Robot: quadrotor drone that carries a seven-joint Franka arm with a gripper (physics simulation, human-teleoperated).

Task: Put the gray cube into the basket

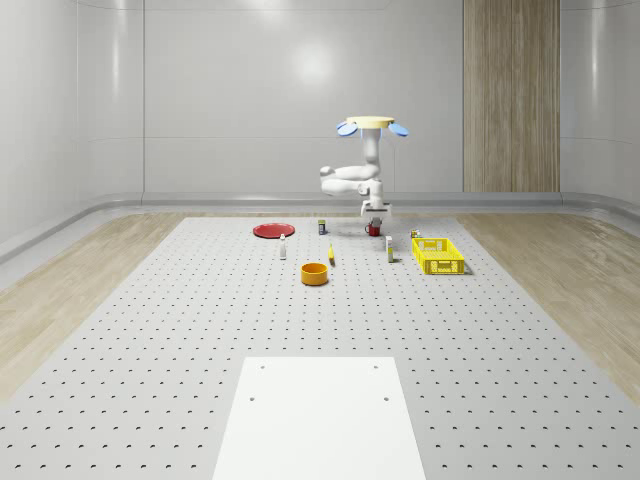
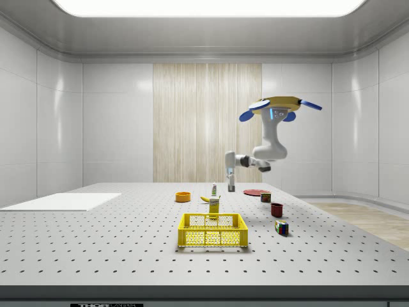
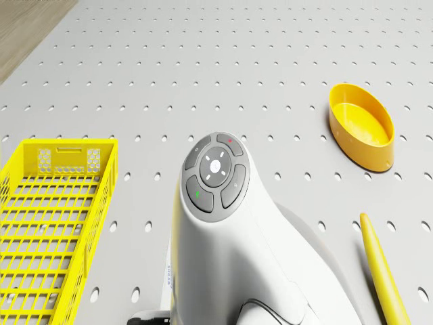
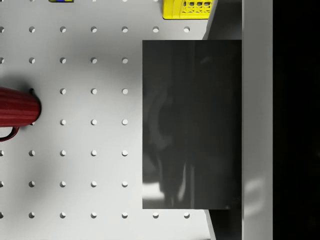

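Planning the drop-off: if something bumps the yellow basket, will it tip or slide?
The yellow basket sits low and wide, so tipping seems unlikely. Its thin lattice walls suggest it is light, so it would probably slide on the smooth perforated table. Those walls may also flex a little.

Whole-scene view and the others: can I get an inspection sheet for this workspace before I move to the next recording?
Surface: perforated gray table, with a white panel at its near end in the whole-scene view.
Job's things: gray cube held off the table; yellow basket on the table, apart from it.
Clutter: red mug, orange bowl, red plate, small bottle, carton, multicolored cube.
Grippers: gripper shut on the gray cube, in the air near the red mug; drone hovers over the table's far part.
Cables: nothing seen.
Surroundings: pale walls, wood wall panel, wood floor.
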